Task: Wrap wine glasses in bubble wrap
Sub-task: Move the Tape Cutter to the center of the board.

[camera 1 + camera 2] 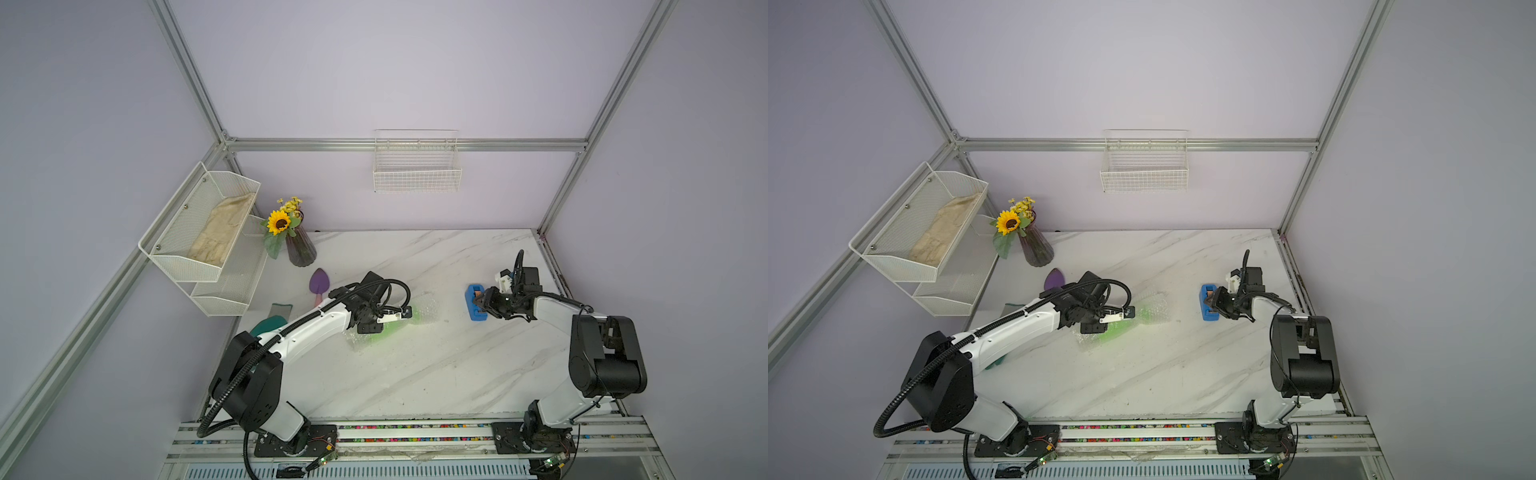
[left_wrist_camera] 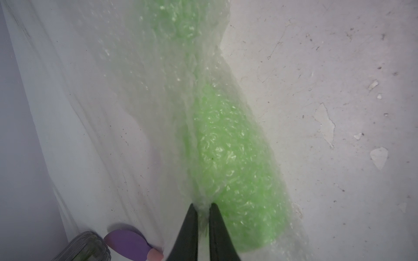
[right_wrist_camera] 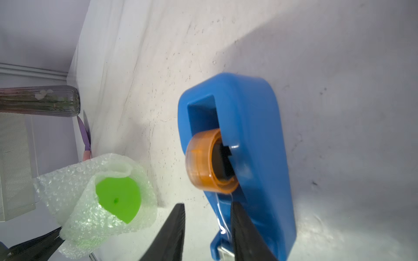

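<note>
The lime-green goblet [image 3: 117,198] is seen lying on its side, rolled in the bubble wrap [image 1: 422,309], near mid-frame in both top views. The wrap's seam is pinched between the closed jaws of the left gripper [image 2: 203,206]. Right of centre, the right gripper [image 3: 207,204] is set with jaws apart, astride the clear tape strip [image 3: 222,217] of the blue tape dispenser [image 3: 255,126].

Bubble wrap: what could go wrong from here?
1. The left gripper pinches only a thin fold of bubble wrap; a slip may let it unroll off the goblet.
2. The right gripper, jaws open at the tape dispenser, could drag the dispenser instead of pulling tape.
</note>
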You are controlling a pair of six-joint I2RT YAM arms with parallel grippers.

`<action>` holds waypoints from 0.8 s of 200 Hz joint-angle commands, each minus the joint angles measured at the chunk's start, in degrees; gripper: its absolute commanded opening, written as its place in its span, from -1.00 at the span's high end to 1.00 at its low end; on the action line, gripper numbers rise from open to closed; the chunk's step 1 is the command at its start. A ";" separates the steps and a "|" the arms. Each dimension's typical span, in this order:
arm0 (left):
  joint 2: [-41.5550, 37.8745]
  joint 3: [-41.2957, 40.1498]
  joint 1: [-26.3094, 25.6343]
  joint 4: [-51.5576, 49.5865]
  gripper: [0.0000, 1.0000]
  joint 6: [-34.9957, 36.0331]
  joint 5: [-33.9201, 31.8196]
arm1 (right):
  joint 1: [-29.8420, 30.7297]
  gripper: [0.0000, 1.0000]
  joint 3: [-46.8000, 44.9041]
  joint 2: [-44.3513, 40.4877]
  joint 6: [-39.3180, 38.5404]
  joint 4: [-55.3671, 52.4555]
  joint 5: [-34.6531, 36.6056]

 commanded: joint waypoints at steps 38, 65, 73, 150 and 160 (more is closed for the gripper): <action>-0.66 -1.23 -0.64 0.99 0.76 0.64 -0.46 | 3.03 -0.19 3.74 -3.47 -2.56 -5.39 17.08; -0.89 -1.27 -0.64 0.96 0.76 0.58 -0.63 | 8.64 -0.42 8.34 0.41 -4.85 -9.63 26.12; -0.86 -1.25 -0.63 0.95 0.76 0.62 -0.54 | 9.81 -0.49 9.96 2.02 -4.88 -10.60 27.80; -0.95 -1.39 -0.78 0.95 0.76 0.56 -0.43 | 13.02 -0.44 18.30 11.09 -3.59 -15.27 34.89; -1.04 -1.39 -0.73 0.95 0.76 0.49 -0.37 | 13.07 -0.45 18.11 9.61 -3.76 -14.96 34.69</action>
